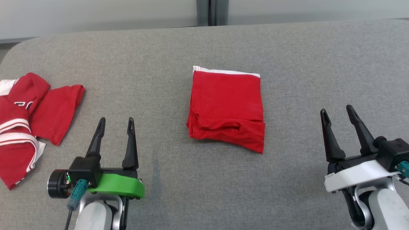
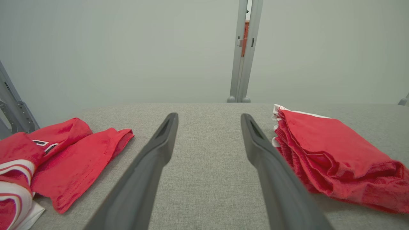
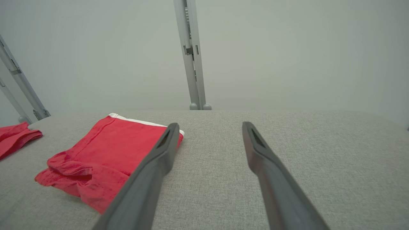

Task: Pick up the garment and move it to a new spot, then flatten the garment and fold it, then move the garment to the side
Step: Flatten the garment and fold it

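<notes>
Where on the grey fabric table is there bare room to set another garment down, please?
Free: the stretch right of the folded red garment, beyond the right gripper, and the far strip. Crowded: the left edge, under the crumpled red-and-white garment.

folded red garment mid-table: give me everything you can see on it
The folded red garment is a soft knit-looking cloth, folded into a rough rectangle several layers thick, with a white band along its far edge and a bunched, puckered hem at the near edge. It lies flat on the grey fabric table, about midway between the left tool and right tool; neither touches it.
</notes>
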